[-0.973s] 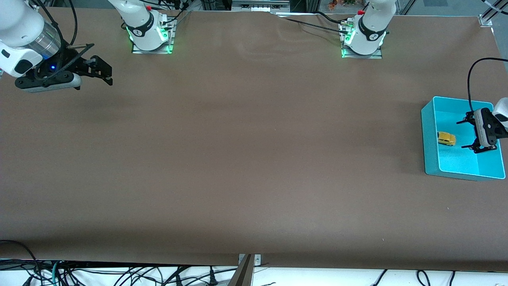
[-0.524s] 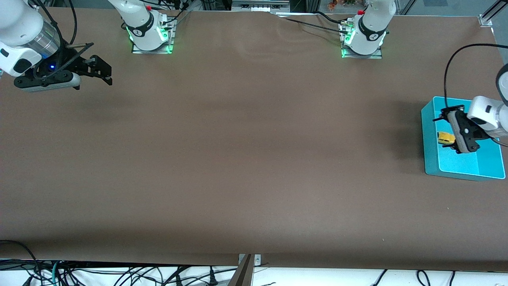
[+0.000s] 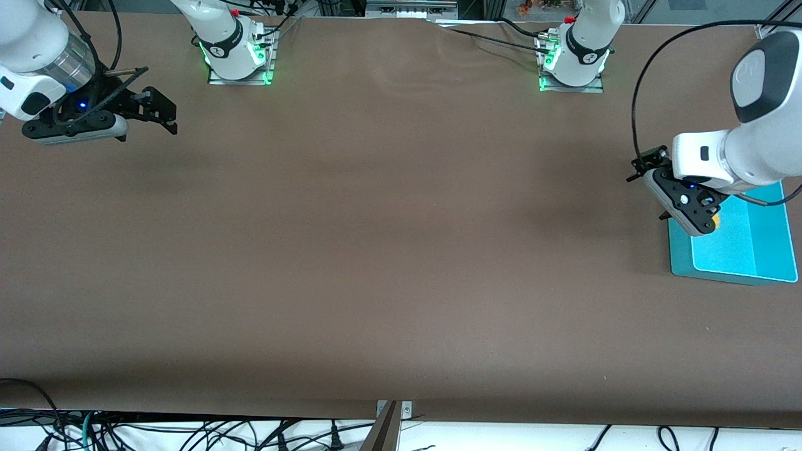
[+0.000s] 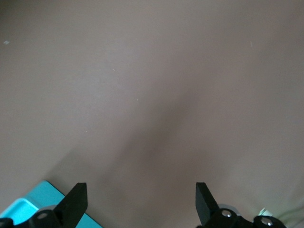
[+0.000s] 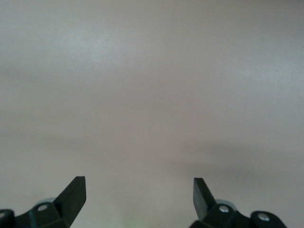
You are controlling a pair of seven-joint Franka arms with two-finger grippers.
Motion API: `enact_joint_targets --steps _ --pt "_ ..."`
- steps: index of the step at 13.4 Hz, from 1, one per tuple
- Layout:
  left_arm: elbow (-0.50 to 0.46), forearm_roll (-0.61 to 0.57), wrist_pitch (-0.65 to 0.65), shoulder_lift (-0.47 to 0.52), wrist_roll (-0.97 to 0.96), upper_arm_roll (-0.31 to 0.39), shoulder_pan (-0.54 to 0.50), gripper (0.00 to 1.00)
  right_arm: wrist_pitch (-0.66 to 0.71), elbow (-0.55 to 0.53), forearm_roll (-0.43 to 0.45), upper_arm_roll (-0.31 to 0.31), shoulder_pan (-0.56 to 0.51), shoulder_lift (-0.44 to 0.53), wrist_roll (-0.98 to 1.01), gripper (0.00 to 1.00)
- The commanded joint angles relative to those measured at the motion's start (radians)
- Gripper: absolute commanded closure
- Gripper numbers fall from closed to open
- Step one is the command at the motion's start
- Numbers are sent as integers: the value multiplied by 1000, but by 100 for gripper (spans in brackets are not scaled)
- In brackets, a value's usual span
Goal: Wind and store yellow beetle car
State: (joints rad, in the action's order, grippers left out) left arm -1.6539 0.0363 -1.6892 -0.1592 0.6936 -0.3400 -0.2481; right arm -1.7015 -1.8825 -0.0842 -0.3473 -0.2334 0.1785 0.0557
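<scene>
A: Surface? Car?
B: Brown table (image 3: 376,250), cables along its edge. Yellow beetle car (image 3: 715,222) in teal bin (image 3: 752,250), mostly hidden under left gripper (image 3: 645,188), fingers apart.
A: Right gripper (image 3: 164,116)?
B: Waits spread over the table's right-arm end.

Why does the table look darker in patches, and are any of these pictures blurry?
Front view: soft arm shadows darken the table beside the teal bin. Left wrist view: a diffuse shadow streak between the open left claw tips. Right wrist view: hazy, featureless.
</scene>
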Motion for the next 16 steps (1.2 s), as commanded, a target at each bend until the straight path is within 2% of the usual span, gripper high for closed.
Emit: enact_joint_targets --steps 1,4,6,8,10,12,13,14,16 --pt "81 -16 78 3 -228 12 45 0 17 26 -15 -10 -1 -4 -10 0" --pt "172 -32 198 3 -471 15 84 0 20 36 -15 -10 -1 -10 -2 0" --pt "233 -100 204 7 -522 15 99 0 22 36 -14 -10 -3 -10 -5 0" --pt "235 -160 209 39 -525 32 151 0 22 36 -14 -10 -3 -8 -10 0" --pt "233 -148 241 52 -545 82 170 0 22 36 -15 -10 -3 -8 -10 0" --pt "235 -138 276 64 -626 200 264 0 22 36 -14 -10 -3 -8 -10 0" --pt "235 -86 289 69 -676 246 280 0 22 36 -14 -10 -3 -8 -10 0" --pt "229 -26 293 70 -684 272 273 0 23 36 -14 -10 -3 -8 -8 0" --pt "220 -1 295 79 -677 299 265 0 23 36 -14 -10 -3 -8 -5 0"
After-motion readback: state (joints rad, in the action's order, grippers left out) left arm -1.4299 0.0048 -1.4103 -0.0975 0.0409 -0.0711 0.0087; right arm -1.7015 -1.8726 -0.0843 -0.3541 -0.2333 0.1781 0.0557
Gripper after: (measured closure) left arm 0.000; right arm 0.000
